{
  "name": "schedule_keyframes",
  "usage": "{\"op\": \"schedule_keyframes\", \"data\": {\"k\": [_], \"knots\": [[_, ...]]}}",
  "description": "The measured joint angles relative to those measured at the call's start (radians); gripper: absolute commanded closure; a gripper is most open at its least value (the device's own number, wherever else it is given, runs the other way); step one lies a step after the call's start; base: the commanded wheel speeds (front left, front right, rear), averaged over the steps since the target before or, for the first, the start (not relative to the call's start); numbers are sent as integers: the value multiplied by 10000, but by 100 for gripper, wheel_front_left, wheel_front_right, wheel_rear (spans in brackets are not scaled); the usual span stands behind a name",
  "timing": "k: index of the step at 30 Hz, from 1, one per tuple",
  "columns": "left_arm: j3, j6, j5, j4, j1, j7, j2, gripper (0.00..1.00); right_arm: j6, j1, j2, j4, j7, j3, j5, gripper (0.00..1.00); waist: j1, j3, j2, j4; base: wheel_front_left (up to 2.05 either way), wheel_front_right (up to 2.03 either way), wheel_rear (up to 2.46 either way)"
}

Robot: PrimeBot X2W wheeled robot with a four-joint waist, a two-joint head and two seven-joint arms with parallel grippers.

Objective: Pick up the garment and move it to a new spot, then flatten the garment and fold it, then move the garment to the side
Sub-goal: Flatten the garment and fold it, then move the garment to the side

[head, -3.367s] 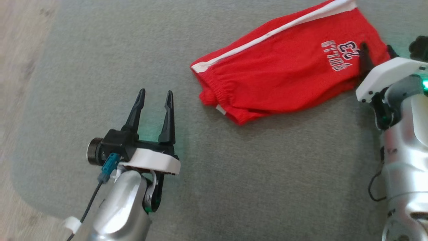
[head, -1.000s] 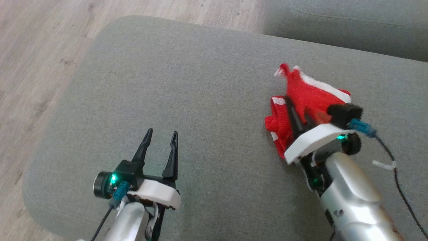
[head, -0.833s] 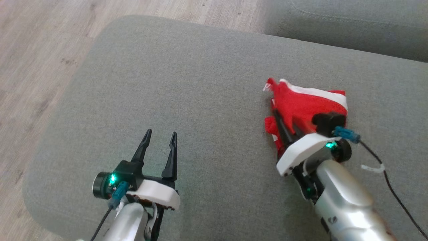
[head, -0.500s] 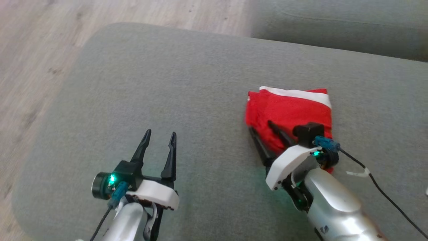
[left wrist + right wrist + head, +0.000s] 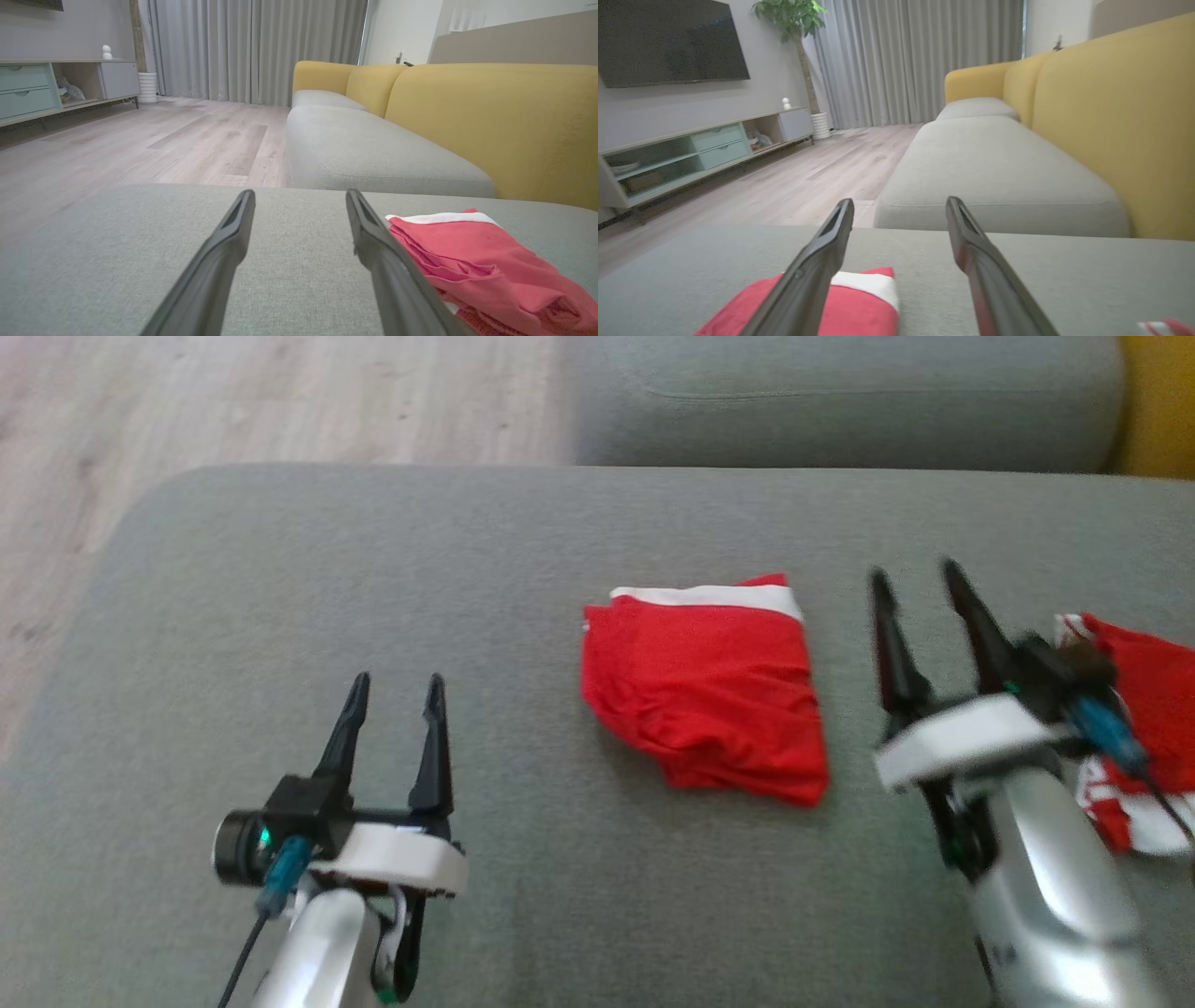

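Note:
The garment (image 5: 709,695) is a red pair of shorts with a white stripe, lying folded in a compact square on the grey cushion (image 5: 280,569). My right gripper (image 5: 920,574) stands open just to its right, apart from the cloth and holding nothing. My left gripper (image 5: 392,686) is open and holds nothing, well to the garment's left. In the left wrist view the garment (image 5: 467,261) lies right of my left gripper (image 5: 299,196). In the right wrist view the garment (image 5: 859,308) lies at the lower left, behind one finger of my right gripper (image 5: 900,203).
A second red and white cloth (image 5: 1139,728) lies at the far right, beside my right wrist. Another grey seat cushion (image 5: 840,411) adjoins behind, with a yellow backrest (image 5: 490,116) along the right. Wooden floor (image 5: 233,392) lies beyond the cushion's left edge.
My right gripper has drawn away to the garment's right. The garment now lies flat and folded. The head camera has shifted; the left gripper stays open.

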Motion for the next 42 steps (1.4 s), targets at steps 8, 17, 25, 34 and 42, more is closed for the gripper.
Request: {"op": "schedule_keyframes", "data": {"k": [8, 17, 25, 34, 42], "knots": [[487, 27, 0, -217, 679, 0, -21, 0, 0, 2642, 291, -1954, 0, -1542, -941, 0, 0, -15, 0, -709, 0, 0, 0], [673, -88, 6, -376, 741, 0, -40, 0, 0, 2958, 405, -2449, 0, -1229, -677, 0, 0, 149, 0, -780, 0, 0, 0], [535, -238, 92, -481, 474, 0, -61, 0, 0, 1855, 401, -2293, 460, -1147, -880, 0, 1, 838, 0, -364, 0, 0, 0], [217, -245, -13, -403, -103, 0, -82, 0, 0, 696, 387, -205, 2119, -228, 288, 0, 3, 1632, 0, 413, 0, 0, 0], [75, -232, -102, -282, -107, 0, -90, 0, 0, -212, 284, 1476, 2928, 355, 629, 0, 0, 1702, 0, 690, 0, 0, 0]]}}
